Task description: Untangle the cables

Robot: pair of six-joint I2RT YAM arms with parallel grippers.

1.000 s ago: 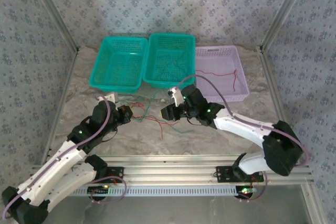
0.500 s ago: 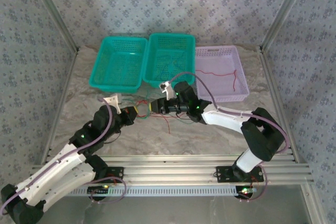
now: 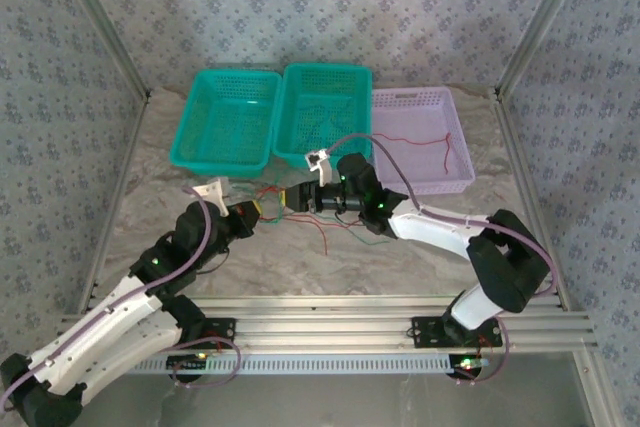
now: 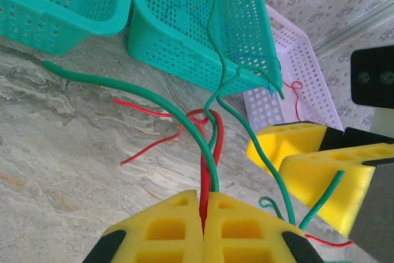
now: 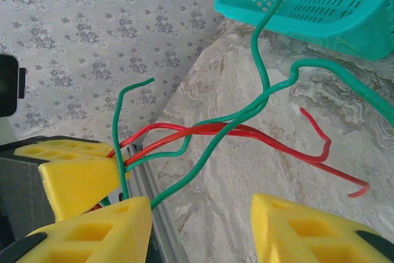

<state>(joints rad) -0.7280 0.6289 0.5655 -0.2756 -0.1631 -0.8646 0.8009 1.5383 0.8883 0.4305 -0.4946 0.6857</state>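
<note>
Marbled counter (image 3: 420,257) just before the middle teal basket (image 3: 327,67) held red and green cables (image 4: 206,121) yet unseparated, the left end effector (image 4: 203,226) pinching two strands, the right end effector (image 5: 197,204) spread alongside, while one red cable (image 3: 440,147) already lay in the lilac basket (image 3: 415,94) to its right.

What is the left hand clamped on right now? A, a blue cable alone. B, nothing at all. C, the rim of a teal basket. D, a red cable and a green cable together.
D: a red cable and a green cable run out of the shut left hand in its wrist view.
</note>
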